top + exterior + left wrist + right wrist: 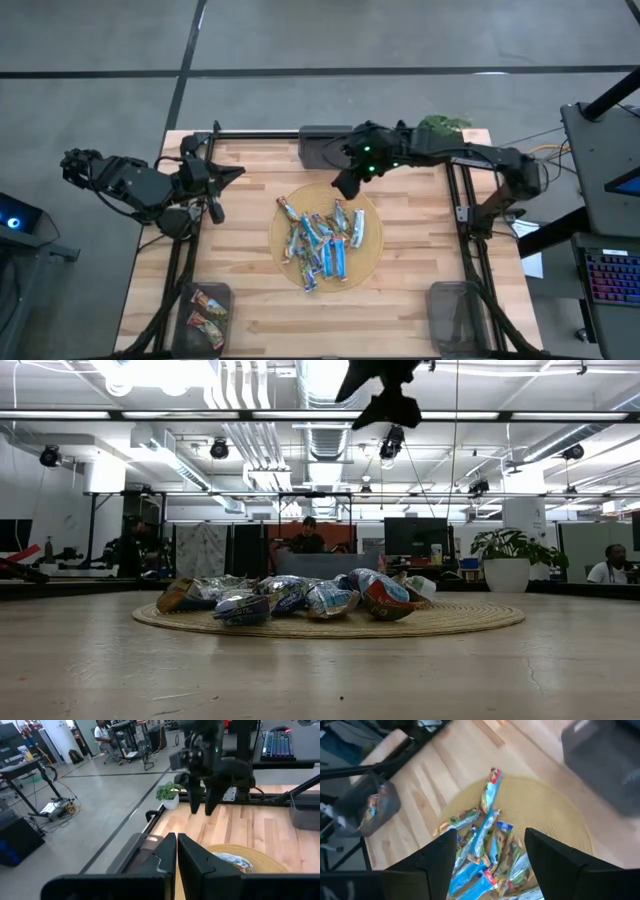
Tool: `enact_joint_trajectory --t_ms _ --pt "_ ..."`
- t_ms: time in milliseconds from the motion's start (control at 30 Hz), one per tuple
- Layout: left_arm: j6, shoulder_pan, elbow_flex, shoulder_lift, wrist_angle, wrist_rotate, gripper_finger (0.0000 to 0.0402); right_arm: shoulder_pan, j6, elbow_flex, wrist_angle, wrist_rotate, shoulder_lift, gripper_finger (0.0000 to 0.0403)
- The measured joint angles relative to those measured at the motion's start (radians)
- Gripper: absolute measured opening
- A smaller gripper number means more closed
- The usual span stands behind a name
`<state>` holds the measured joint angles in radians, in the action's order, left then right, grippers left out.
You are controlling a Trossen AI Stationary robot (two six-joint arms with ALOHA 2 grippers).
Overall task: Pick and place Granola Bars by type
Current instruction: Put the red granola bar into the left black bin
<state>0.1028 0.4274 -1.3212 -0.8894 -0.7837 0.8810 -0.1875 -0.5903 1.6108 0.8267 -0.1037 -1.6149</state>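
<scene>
Many granola bars [325,243] lay heaped on the round mat [368,262] from above; my right gripper [347,184] hung over its far rim, fingers apart. Level view hid the side bins. Left wrist showed my left gripper [176,851] closed beside the mat. Overlapped bars risked a double grab.

The Granola Bars [325,243] are a shiny jumble of bright blue, blue-and-white and red to orange-brown wrappers, lying on a pale straw-yellow woven mat [368,262] with a fine ringed weave. The table [260,310] is light blond wood in long plank stripes, and both arms are matte black, the right one dotted with small green lights. The left bin [206,315] is translucent grey with orange-brown wrappers showing inside, and the right bin [457,315] is the same smoky grey.
</scene>
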Motion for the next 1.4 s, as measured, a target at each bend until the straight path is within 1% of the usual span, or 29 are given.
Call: enact_joint_trajectory --t_ms 167,300,433,500,633,933,1400 --pt "0.003 0.0 0.0 -0.002 -0.003 0.0 0.0 0.0 -0.073 0.0 0.026 0.002 -0.077 0.0223" --pt "0.004 0.0 0.0 -0.002 -0.003 0.0 0.0 0.0 -0.142 -0.001 0.1 0.007 -0.124 0.0221" --pt "0.005 0.0 0.0 -0.002 -0.003 0.0 0.0 0.01 -0.198 -0.001 0.208 0.08 -0.153 0.0219" --pt "0.005 0.0 0.0 -0.002 -0.003 0.0 0.0 0.013 -0.225 -0.001 0.233 0.111 -0.163 0.0219" --pt "0.005 0.0 0.0 -0.002 -0.005 0.0 0.0 0.027 -0.261 -0.001 0.236 0.114 -0.18 0.0219" --pt "0.027 0.0 0.001 -0.003 -0.028 0.0 0.0 0.114 -0.335 -0.001 0.24 0.133 -0.249 0.0219" --pt "0.037 0.001 0.001 -0.004 -0.026 0.0 0.0 0.168 -0.38 -0.002 0.237 0.128 -0.38 0.0219"
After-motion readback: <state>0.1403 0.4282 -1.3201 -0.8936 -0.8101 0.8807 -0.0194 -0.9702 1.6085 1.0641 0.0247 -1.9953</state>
